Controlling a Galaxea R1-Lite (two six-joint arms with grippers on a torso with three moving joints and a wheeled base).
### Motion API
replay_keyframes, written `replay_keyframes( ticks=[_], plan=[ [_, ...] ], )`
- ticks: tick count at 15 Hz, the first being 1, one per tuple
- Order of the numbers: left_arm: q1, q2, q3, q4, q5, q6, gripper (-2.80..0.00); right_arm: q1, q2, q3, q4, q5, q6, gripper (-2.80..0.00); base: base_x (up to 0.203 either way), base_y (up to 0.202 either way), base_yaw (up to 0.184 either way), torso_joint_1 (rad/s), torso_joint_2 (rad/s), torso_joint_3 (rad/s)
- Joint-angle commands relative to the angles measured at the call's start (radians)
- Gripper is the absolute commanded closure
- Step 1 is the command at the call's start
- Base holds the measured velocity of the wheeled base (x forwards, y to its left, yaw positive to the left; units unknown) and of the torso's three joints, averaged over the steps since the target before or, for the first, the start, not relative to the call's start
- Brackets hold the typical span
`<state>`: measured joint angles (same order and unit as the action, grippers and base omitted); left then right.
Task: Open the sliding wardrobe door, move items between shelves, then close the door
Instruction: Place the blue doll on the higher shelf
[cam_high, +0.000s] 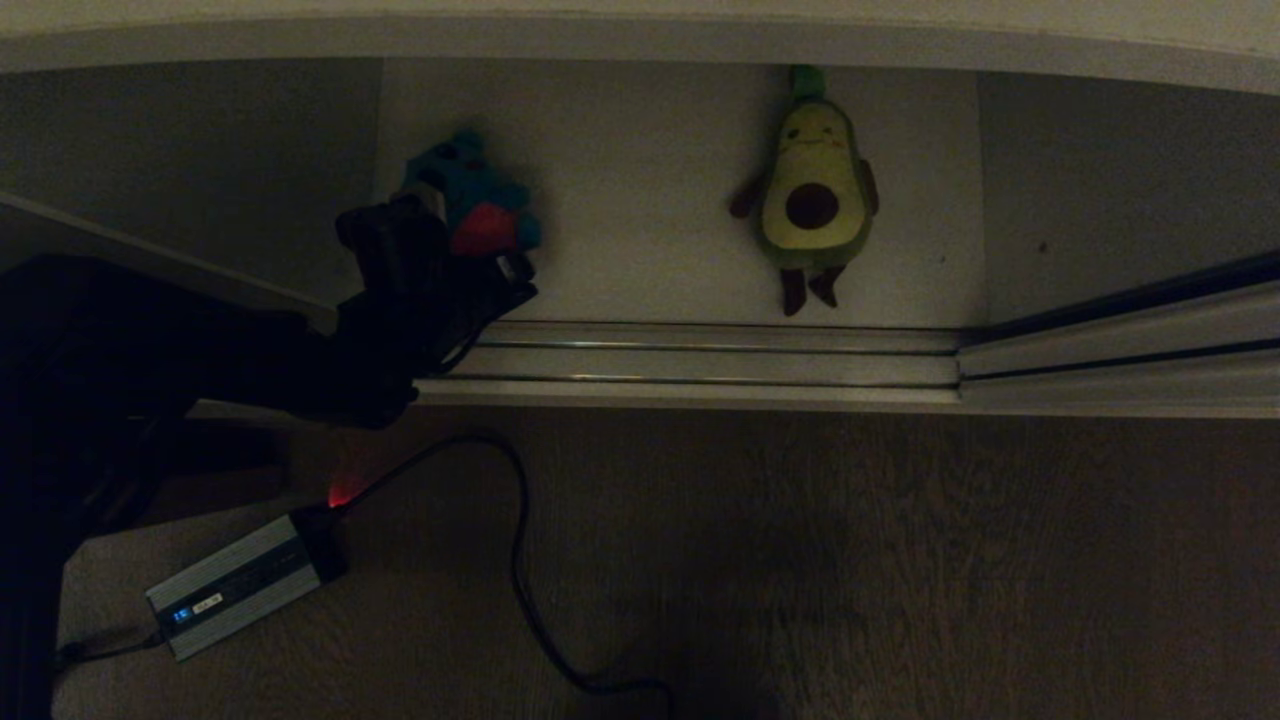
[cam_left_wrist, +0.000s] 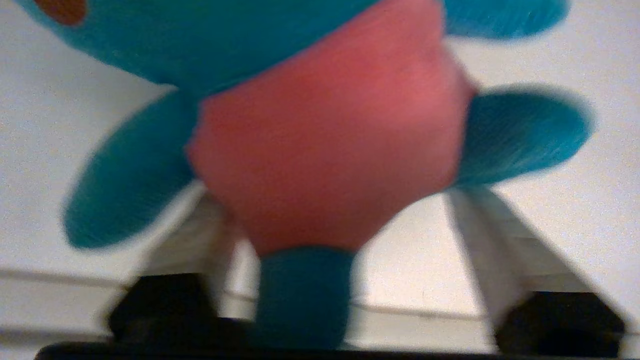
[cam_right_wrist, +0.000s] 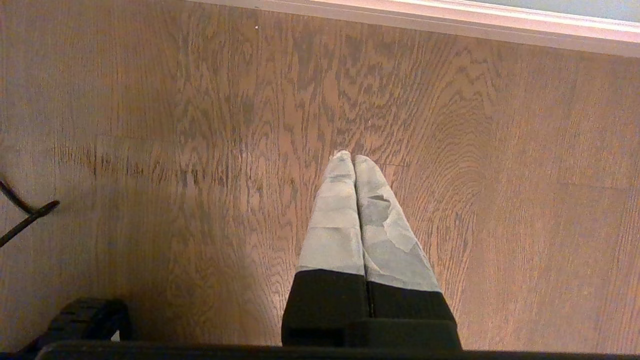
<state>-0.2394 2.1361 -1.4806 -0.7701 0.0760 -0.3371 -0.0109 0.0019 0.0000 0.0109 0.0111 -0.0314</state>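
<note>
Left end effector astride teal monster

left hand reaches forward, fingers spread wide; right hand hangs down, fingers pressed together.

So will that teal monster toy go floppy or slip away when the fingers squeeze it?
Probably squashy: the teal monster toy looks like stuffed plush, so its red-pink belly should give between the fingers. Its thin limbs would likely dangle. The fuzzy cloth seems unlikely to slip, and it looks light.
</note>
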Motion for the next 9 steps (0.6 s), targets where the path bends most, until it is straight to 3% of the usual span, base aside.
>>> replay_keyframes(
  ticks=[1,6,9],
  plan=[
    [0.0,0.023,-0.026,-0.008,0.001,-0.003,0.0,0.0,0.0,0.005,0.0,0.0,-0.001,0.0,0.0,0.0,0.0,0.0,0.0,0.0],
    [-0.001,-0.021,0.002,-0.017,0.026,-0.004,0.0,0.0,0.0,0.003,0.0,0.001,-0.001,0.0,0.0,0.0,0.0,0.0,0.0,0.0],
    [-0.009,-0.13,0.129,-0.008,-0.009,-0.009,0.0,0.0,0.0,0.005,0.0,0.0,-0.001,0.0,0.0,0.0,0.0,0.0,0.0,0.0]
  ],
)
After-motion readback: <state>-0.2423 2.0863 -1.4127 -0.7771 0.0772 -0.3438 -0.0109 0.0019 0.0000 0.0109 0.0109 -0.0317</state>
